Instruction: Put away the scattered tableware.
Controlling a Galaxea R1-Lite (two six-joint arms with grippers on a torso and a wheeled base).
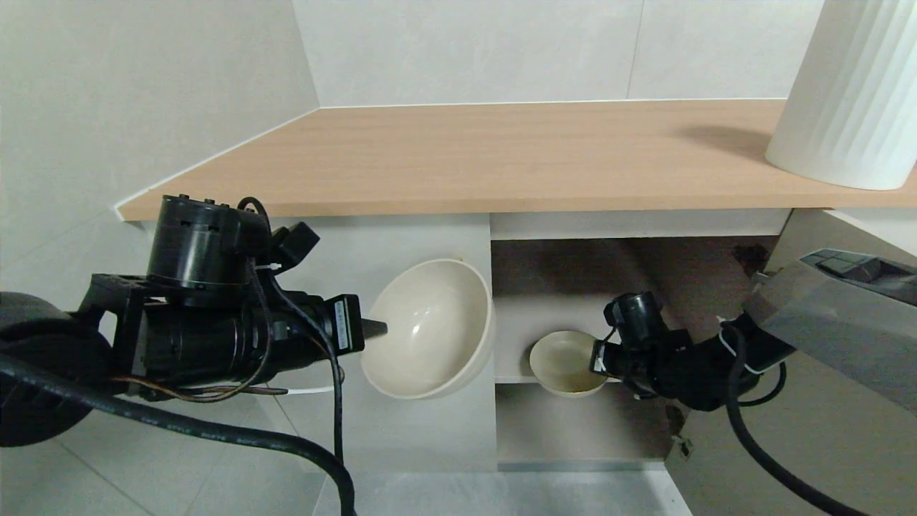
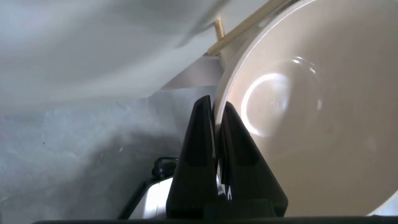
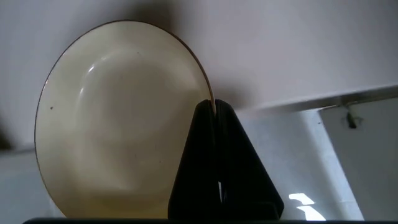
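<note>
With left fingers [image 2: 200, 149] clamped on rim of big bowl [image 2: 311, 112] and right fingers [image 3: 200, 155] on rim of small bowl [image 3: 118, 118], lower the small one level onto shelf [image 1: 510, 358], seemingly just beneath.

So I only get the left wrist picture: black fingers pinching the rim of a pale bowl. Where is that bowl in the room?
Observer: The head view shows the left gripper holding the large bowl on its side, in front of a closed cabinet door under a wooden countertop.
Visitor: Is the other arm busy too?
Observer: Yes. The right gripper is shut on the rim of a small bowl inside the open cabinet compartment beside that door, close over a shelf. I cannot tell whether it touches.
Visitor: Anything on the countertop?
Observer: A white ribbed container stands at its right end.
</note>
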